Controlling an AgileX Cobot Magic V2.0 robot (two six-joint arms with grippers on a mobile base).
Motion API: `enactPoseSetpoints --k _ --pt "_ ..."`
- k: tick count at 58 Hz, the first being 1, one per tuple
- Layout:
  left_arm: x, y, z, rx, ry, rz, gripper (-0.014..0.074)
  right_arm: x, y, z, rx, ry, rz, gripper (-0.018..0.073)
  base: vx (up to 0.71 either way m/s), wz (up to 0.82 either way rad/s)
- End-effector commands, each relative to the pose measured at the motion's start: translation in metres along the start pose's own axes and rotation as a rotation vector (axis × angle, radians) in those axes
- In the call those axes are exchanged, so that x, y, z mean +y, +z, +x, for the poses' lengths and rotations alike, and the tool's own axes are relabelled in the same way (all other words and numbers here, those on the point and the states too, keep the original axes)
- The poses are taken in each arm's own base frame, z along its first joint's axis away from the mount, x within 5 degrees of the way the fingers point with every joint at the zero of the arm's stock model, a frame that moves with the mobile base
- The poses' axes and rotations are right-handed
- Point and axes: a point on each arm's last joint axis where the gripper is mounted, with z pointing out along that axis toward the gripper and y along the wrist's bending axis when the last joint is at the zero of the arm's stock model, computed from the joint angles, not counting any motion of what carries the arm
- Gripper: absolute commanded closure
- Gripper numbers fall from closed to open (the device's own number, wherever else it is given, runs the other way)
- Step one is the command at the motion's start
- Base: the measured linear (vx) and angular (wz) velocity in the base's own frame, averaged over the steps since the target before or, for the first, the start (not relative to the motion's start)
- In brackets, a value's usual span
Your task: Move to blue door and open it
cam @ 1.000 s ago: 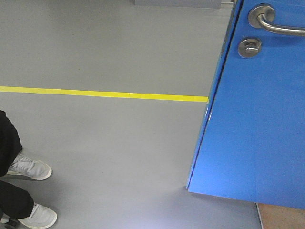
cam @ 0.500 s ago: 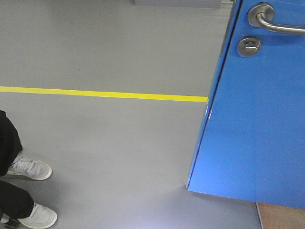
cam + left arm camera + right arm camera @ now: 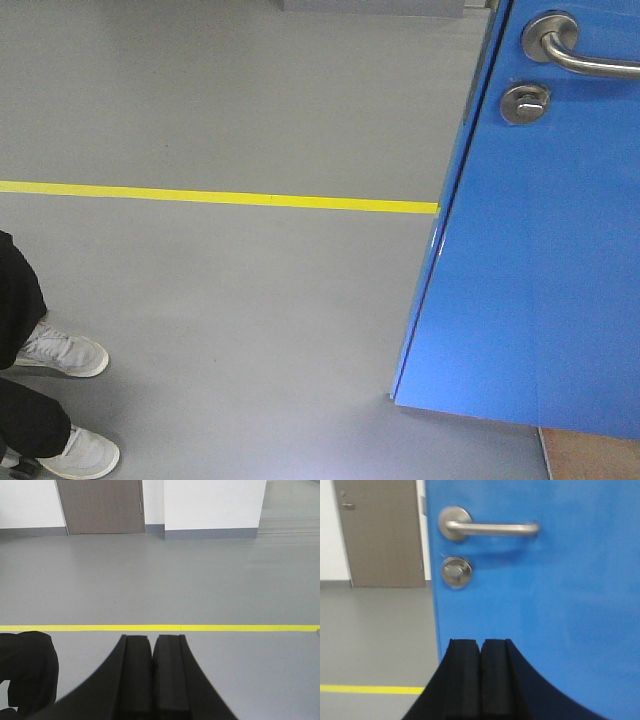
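The blue door fills the right of the front view, with its silver lever handle and round thumb-turn lock at the top right. In the right wrist view the door stands close ahead, with the lever handle and the lock above my right gripper. That gripper is shut and empty, below the lock and apart from the door. My left gripper is shut and empty, facing open grey floor.
A yellow floor line crosses the grey floor. A person's white shoes and black trousers are at the lower left. A brown door and white walls stand far ahead; another brown door lies left of the blue door.
The view has shifted very slightly; the handle and lock sit a few pixels differently than half a second ago. Nothing else has moved.
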Motion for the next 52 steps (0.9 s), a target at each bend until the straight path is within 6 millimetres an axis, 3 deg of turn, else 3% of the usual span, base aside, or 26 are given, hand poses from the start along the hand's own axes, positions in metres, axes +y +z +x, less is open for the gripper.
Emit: enactPoseSetpoints --k 1,6,14,30,52 --pt "0.000 -0.004 -0.017 -0.124 -0.008 0.007 0.0524 -0.011 0.004 0.006 -0.167 0.111 0.095 0.0547 0.00 0.00" --pt "0.000 -0.004 -0.017 -0.124 -0.008 0.007 0.0524 -0.015 0.006 0.019 -0.174 0.222 0.126 0.0547 0.00 0.00" --pt "0.000 -0.004 -0.017 -0.124 -0.008 0.007 0.0524 -0.015 0.006 0.019 -0.168 0.094 0.134 0.0547 0.00 0.00" --pt "0.000 -0.004 -0.017 -0.124 -0.008 0.007 0.0524 -0.010 0.008 0.027 -0.065 -0.002 0.081 0.0547 0.00 0.00" --pt "0.000 -0.004 -0.017 -0.124 -0.008 0.007 0.0524 -0.012 0.008 0.032 -0.020 0.075 0.096 0.0547 0.00 0.00"
